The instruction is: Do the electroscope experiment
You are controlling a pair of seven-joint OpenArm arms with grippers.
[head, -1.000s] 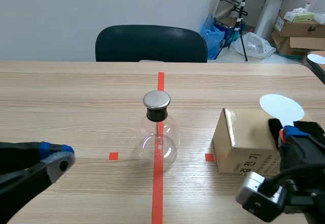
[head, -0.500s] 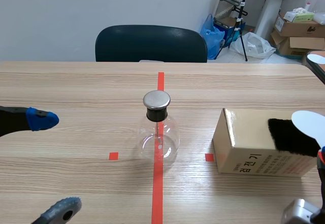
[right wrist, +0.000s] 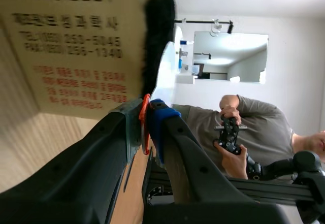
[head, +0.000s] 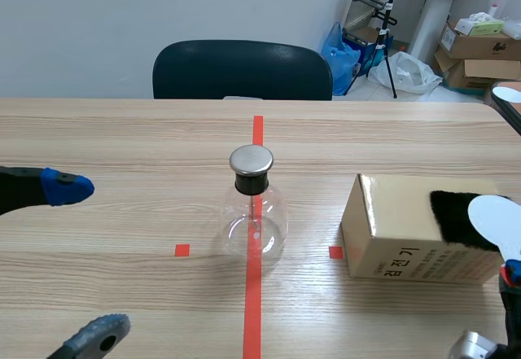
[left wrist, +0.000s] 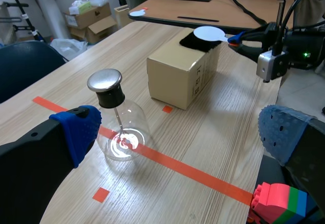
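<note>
White paddle nearer robot, disc end up-table

flask clear glass | cap brushed metal | box glossy cardboard | black pad perhaps fur

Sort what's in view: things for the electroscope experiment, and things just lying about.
For the job: glass flask, white disc in the right gripper, black fur, cardboard box under it.
Lying about: toy bricks, chair, floor boxes, blue bag.
</note>
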